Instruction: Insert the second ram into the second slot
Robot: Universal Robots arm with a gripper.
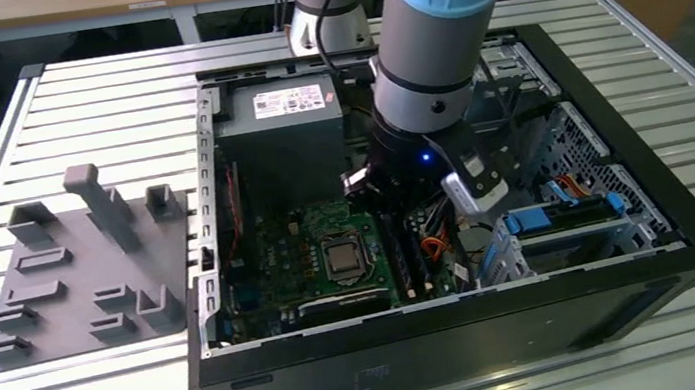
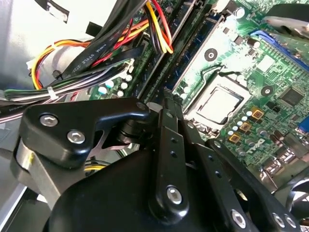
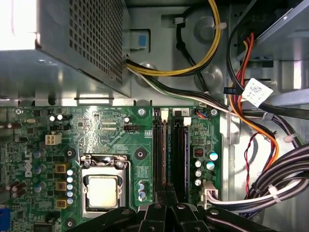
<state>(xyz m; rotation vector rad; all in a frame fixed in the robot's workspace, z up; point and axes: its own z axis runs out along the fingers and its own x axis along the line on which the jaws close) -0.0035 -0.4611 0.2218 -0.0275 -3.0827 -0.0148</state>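
Observation:
My gripper (image 3: 167,189) is down inside the open computer case (image 1: 673,213), over the memory slots (image 3: 179,154) beside the processor socket (image 3: 104,191). The second ram (image 3: 166,154) stands edge-on as a thin blue-green strip along the slot nearer the processor socket. Its near end runs in between my fingertips, which are pinched together on it. In the second wrist view the gripper (image 2: 166,95) tapers to a closed tip just above the long dark slots (image 2: 181,53). In the exterior view the gripper (image 1: 393,211) sits low over the green motherboard (image 1: 288,253), and the arm hides its fingertips.
Bundles of black, yellow, orange and red cables (image 3: 260,145) hang close beside the slots. The grey power supply (image 1: 278,128) fills the case's far end. A blue drive bay (image 1: 566,217) sits on the exterior view's right. A grey holder tray (image 1: 75,271) lies on the slatted table outside the case.

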